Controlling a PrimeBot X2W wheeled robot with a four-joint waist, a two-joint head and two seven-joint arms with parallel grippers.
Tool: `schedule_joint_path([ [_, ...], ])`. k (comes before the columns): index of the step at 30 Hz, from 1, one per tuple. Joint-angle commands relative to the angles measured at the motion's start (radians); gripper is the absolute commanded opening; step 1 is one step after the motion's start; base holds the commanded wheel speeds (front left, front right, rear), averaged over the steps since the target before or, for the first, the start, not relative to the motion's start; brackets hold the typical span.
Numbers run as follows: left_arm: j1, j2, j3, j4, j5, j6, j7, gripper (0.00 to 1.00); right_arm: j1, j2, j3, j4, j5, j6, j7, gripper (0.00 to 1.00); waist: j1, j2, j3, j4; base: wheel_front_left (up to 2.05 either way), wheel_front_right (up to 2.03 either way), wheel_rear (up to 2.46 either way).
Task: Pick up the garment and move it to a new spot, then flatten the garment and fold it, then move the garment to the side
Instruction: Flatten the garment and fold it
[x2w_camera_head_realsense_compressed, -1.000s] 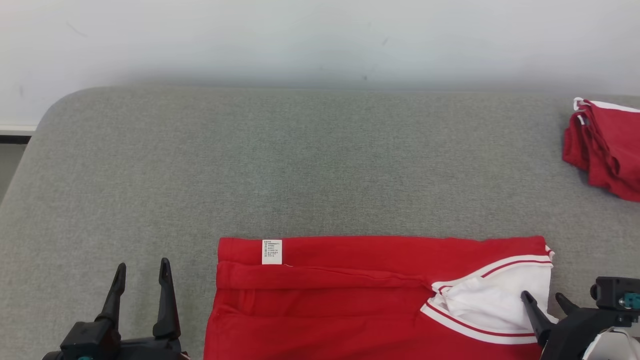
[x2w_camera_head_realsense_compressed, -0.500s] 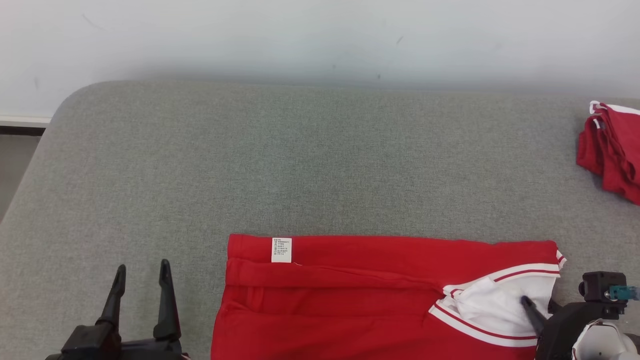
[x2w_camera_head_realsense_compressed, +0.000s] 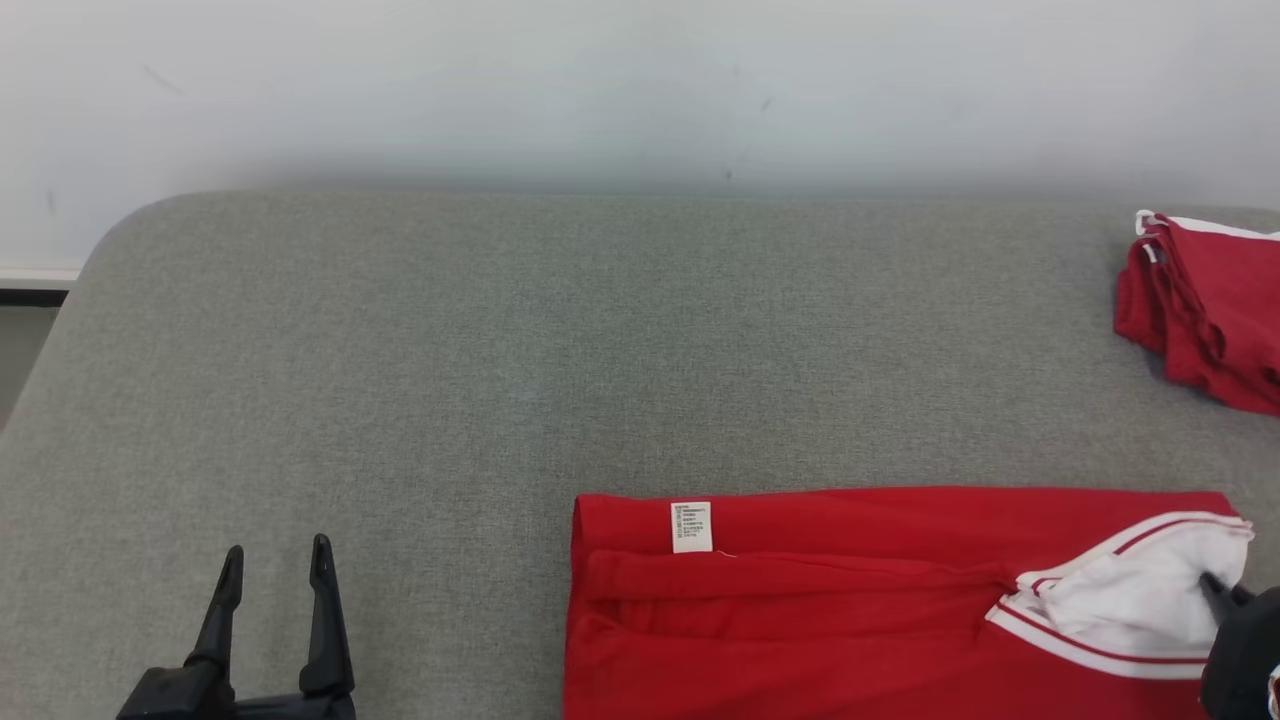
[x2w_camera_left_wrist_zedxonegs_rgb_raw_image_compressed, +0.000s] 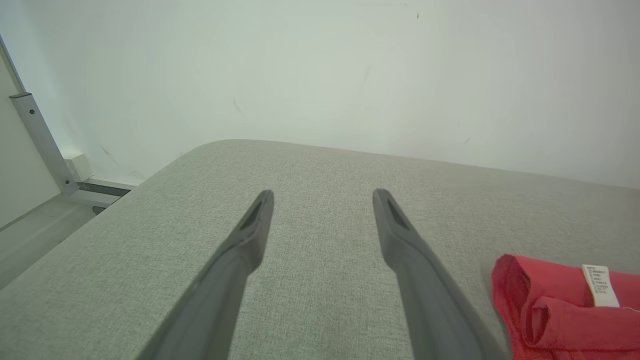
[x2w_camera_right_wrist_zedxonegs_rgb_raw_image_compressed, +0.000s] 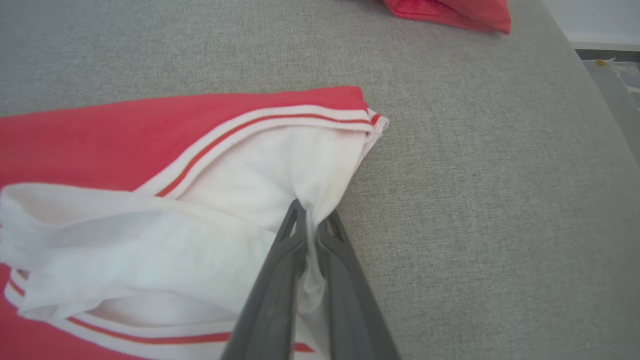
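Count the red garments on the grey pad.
2. A folded red garment with white trim lies at the near edge, right of centre. A red bundle sits at the far right, cut by the frame; it may hold more than one piece.

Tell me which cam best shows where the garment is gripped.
Right wrist view: the right gripper is shut on the garment at its white fabric, close up. Head view shows that corner small, at the frame edge. Left wrist view catches only the far end with the label.
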Motion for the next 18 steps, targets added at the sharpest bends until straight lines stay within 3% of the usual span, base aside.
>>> schedule_joint_path([
  [1, 0.014, -0.007, 0.009, 0.0, 0.009, -0.005, -0.003, 1.0, -0.01, -0.012, -0.006, -0.024, -0.003, -0.003, 0.004, 0.0, 0.0, -0.0001, -0.006, -0.008, 0.0, 0.0, 0.0],
  [9, 0.04, -0.022, 0.032, 0.001, 0.025, -0.015, -0.003, 1.0, 0.021, 0.011, 0.041, -0.198, 0.012, -0.003, 0.04, 0.0, 0.0, -0.0001, -0.023, -0.042, 0.0, 0.0, 0.0],
  [18, 0.049, -0.036, 0.043, 0.004, 0.037, -0.025, -0.003, 1.0, 0.1, 0.111, 0.129, -0.504, 0.087, -0.003, 0.147, 0.0, 0.0, -0.0001, -0.034, -0.061, 0.0, 0.0, 0.0],
])
